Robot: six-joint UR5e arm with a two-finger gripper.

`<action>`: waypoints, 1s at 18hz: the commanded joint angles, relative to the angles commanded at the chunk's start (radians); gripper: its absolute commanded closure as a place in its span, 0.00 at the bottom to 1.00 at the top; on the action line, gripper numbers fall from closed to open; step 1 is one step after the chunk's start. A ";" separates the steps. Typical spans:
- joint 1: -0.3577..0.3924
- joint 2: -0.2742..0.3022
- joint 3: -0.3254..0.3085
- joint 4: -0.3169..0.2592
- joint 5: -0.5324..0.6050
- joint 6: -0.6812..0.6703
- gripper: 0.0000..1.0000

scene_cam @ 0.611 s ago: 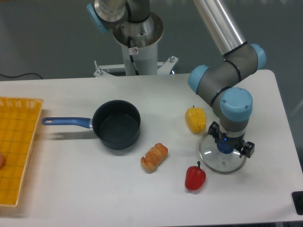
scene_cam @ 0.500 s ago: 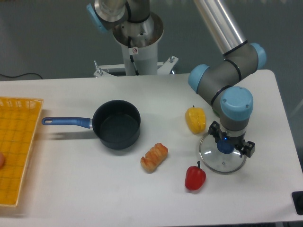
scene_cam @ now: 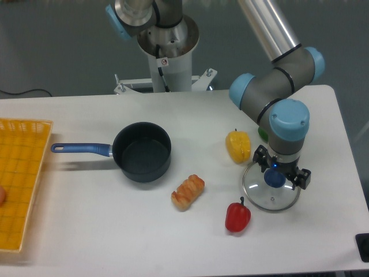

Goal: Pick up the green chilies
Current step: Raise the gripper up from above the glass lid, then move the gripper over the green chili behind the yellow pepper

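The claw (scene_cam: pixel 278 173) hangs low over the glass lid (scene_cam: pixel 271 188); its fingers are spread wide. Only a sliver of the green chilies (scene_cam: pixel 263 134) shows, behind the arm's wrist, just right of the yellow pepper (scene_cam: pixel 238 146). Left of the lid lie the red pepper (scene_cam: pixel 237 216), a bread roll (scene_cam: pixel 188 192) and a dark pot (scene_cam: pixel 141 151) on the white surface (scene_cam: pixel 86 219).

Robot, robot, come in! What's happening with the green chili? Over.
Gripper over glass lid, jaws open. Green chilies mostly hidden behind arm, not grasped. Yellow pepper close by.
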 joint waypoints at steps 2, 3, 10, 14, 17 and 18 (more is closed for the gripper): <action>0.003 0.011 -0.009 -0.003 0.002 -0.034 0.00; 0.012 0.014 -0.014 -0.005 0.000 -0.073 0.00; 0.026 0.035 -0.058 0.029 -0.038 -0.366 0.00; 0.022 0.034 -0.058 0.087 -0.060 -0.621 0.00; 0.015 0.035 -0.055 0.087 -0.052 -0.754 0.00; 0.017 0.037 -0.058 0.087 -0.051 -0.782 0.00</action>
